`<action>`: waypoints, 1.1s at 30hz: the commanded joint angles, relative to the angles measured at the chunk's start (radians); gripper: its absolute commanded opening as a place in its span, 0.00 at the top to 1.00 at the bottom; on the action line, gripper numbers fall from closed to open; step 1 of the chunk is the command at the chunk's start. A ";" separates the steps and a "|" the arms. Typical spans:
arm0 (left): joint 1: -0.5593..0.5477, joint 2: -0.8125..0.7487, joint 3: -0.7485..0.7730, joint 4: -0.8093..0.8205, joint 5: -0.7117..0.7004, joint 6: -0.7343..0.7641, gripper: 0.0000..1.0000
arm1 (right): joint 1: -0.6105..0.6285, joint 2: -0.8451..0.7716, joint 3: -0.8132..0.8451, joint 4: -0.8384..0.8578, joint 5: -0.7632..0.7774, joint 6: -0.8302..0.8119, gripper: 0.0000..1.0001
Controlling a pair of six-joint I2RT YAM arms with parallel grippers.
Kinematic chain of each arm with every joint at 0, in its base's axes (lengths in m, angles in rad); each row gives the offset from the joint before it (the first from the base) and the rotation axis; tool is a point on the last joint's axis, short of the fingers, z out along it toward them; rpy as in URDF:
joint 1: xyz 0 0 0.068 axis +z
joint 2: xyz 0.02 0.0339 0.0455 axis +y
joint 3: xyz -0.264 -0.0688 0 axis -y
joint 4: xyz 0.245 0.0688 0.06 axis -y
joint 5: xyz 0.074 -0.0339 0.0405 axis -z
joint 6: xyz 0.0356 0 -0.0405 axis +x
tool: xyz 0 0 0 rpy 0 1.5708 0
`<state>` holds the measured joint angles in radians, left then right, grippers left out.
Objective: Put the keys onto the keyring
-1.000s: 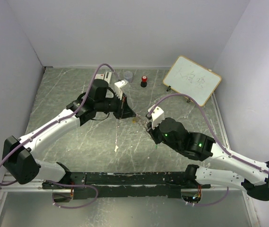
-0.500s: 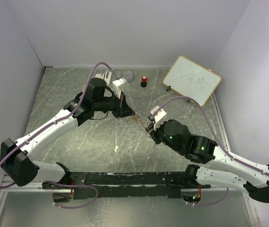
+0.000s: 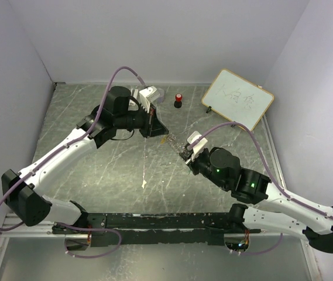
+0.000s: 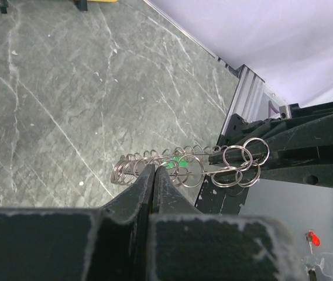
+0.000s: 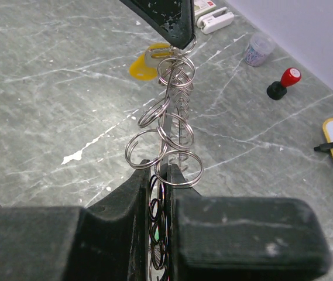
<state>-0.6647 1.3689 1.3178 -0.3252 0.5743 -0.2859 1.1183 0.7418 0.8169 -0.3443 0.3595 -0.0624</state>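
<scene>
One keyring (image 5: 167,136) between left gripper (image 4: 153,171), right gripper (image 5: 165,171); yellow key (image 5: 144,65), green key (image 4: 181,163)

- keyring (image 5: 169,126): silvery, shining metal.
- one key (image 5: 144,65): yellow-orange head.
- other key (image 4: 181,163): bright green head.
- table (image 3: 96,170): dark grey-green, marbled with pale veins.
- knob (image 5: 282,82): black body, red cap.
- whiteboard (image 3: 237,98): white, pale wooden frame, dark scribble.

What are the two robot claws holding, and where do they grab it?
Both hold the keyring, pinched on opposite sides. The left gripper has one end and the right gripper the other, so it hangs stretched between them.
</scene>
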 commanded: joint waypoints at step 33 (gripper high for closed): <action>0.142 0.047 0.105 0.078 -0.109 0.102 0.93 | 0.008 -0.027 -0.003 -0.035 -0.021 -0.070 1.00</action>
<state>-0.6174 1.4216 1.3964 -0.3717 0.6445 -0.2424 1.1103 0.7708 0.8169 -0.2962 0.3851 -0.1379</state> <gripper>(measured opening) 0.073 0.087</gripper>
